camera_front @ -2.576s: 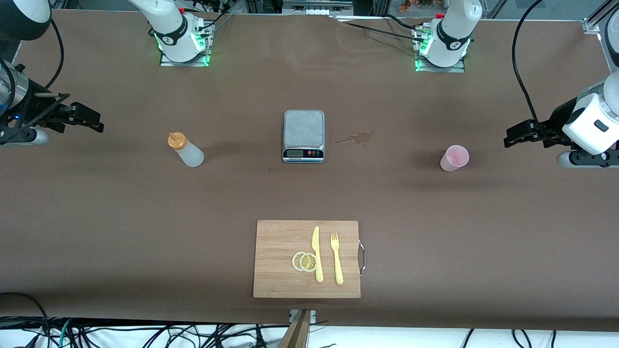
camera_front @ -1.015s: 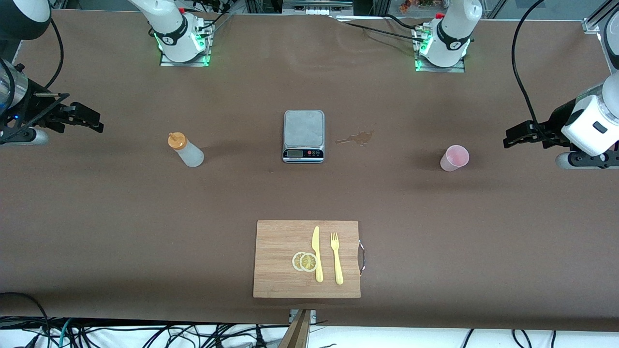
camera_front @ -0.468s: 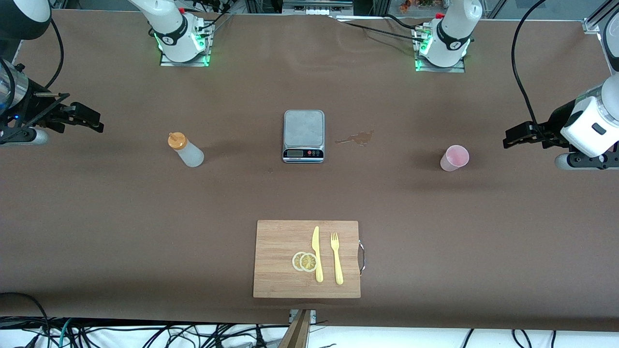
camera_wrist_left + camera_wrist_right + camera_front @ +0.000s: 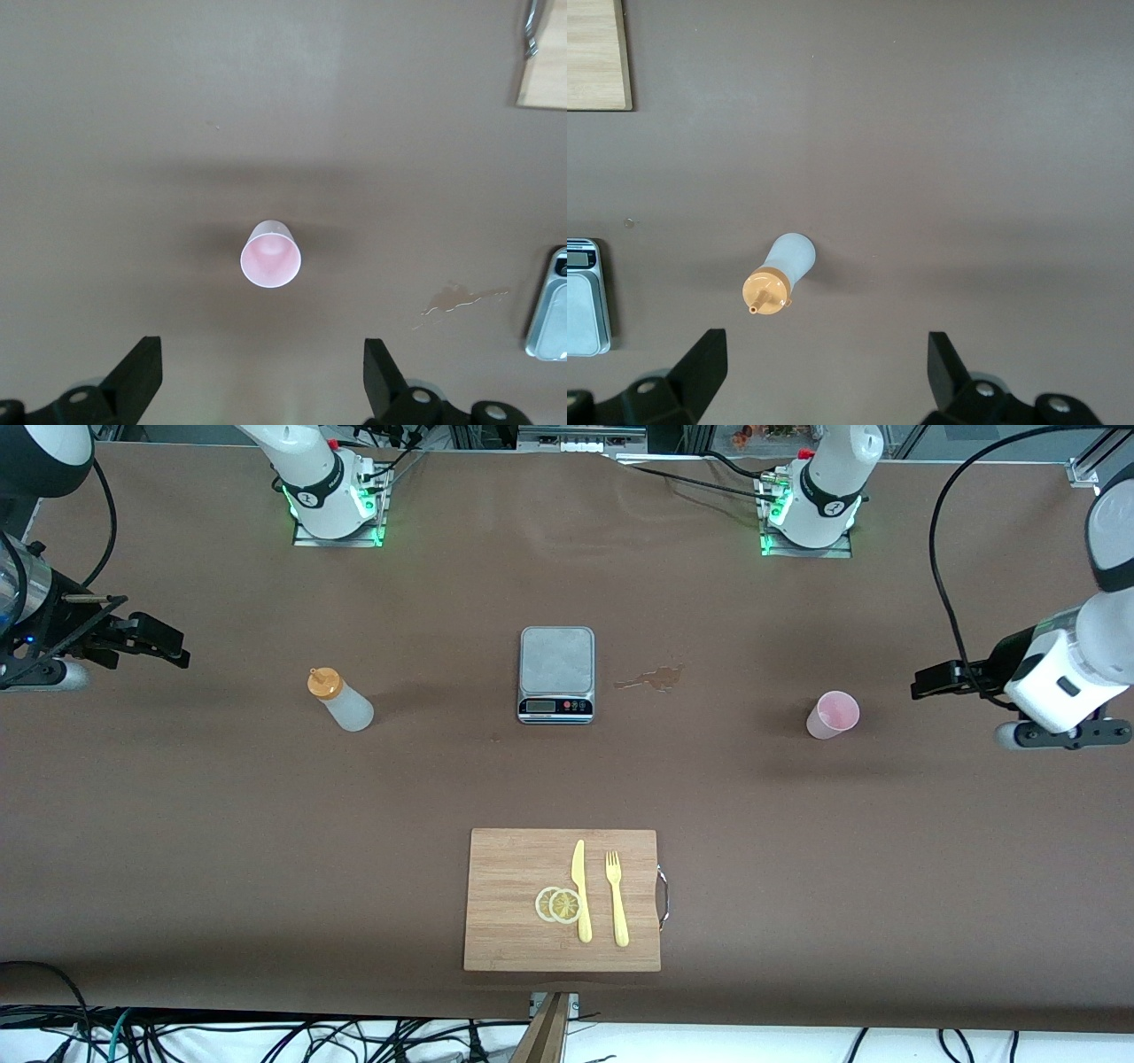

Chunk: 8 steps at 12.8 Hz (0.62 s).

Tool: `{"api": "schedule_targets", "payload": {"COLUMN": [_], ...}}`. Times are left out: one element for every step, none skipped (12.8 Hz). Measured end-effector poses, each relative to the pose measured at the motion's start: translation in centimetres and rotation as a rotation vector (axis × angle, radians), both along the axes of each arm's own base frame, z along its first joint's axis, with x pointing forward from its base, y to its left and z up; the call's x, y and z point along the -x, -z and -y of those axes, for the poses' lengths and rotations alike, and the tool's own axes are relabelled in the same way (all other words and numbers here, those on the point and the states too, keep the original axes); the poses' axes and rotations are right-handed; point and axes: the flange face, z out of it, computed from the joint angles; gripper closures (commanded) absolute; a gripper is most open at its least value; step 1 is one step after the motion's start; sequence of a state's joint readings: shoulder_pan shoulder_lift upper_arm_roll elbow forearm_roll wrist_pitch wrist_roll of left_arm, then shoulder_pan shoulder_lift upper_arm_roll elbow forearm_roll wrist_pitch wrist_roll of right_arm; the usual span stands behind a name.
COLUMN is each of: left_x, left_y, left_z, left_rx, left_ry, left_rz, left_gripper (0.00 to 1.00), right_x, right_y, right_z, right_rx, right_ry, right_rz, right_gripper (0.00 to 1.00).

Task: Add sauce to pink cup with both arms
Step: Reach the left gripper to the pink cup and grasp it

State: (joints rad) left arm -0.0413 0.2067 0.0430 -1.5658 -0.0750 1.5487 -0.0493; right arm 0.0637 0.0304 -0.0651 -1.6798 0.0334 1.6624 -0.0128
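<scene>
White arms [image 4: 1059,673], blk joints, cables

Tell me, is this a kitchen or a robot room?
Probably a robot lab set up like a kitchen: two robot arms bolted to a brown table, loose cables along its edge, plus a kitchen scale and a cutting board.

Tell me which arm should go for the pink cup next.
Left. The left end effector hangs open at that arm's end of the table, still well away from the pink cup, which sits centred in its wrist view. The right end effector, also open, waits high up at the sauce bottle's end of the table.
</scene>
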Motion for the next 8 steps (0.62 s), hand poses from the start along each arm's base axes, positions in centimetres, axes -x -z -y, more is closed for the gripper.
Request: {"api": "schedule_targets", "payload": {"left_x": [0.0, 0.1, 0.3, 0.6, 1.1, 1.7, 2.5, 3.4], "left_y": [1.5, 3.2, 5.2, 7.4, 9.9, 12.6, 15.2, 17.5], "left_z": [-0.3, -0.7, -1.2, -1.6, -1.9, -2.1, -2.2, -2.3], "left_rx": [0.004, 0.007, 0.01, 0.014, 0.016, 0.016, 0.014, 0.012], "left_ry": [0.013, 0.02, 0.026, 0.041, 0.052, 0.056, 0.056, 0.057], "left_rz": [-0.006, -0.013, -0.019, -0.021, -0.016, -0.008, -0.001, 0.001], "left_gripper": [0.0, 0.0, 0.0, 0.0, 0.0, 0.01, 0.01, 0.01], "right_x": [0.0, 0.0, 0.0, 0.0, 0.0, 0.0, 0.0, 0.0], "right_y": [0.0, 0.0, 0.0, 0.0, 0.0, -0.1, -0.1, -0.1], "right_z": [0.0, 0.0, 0.0, 0.0, 0.0, 0.0, 0.0, 0.0], "right_rx": [0.0, 0.0, 0.0, 0.0, 0.0, 0.0, 0.0, 0.0], "right_ry": [0.0, 0.0, 0.0, 0.0, 0.0, 0.0, 0.0, 0.0], "right_rz": [0.0, 0.0, 0.0, 0.001, 0.001, 0.001, 0.001, 0.001], "right_gripper": [0.0, 0.0, 0.0, 0.0, 0.0, 0.0, 0.0, 0.0]}}
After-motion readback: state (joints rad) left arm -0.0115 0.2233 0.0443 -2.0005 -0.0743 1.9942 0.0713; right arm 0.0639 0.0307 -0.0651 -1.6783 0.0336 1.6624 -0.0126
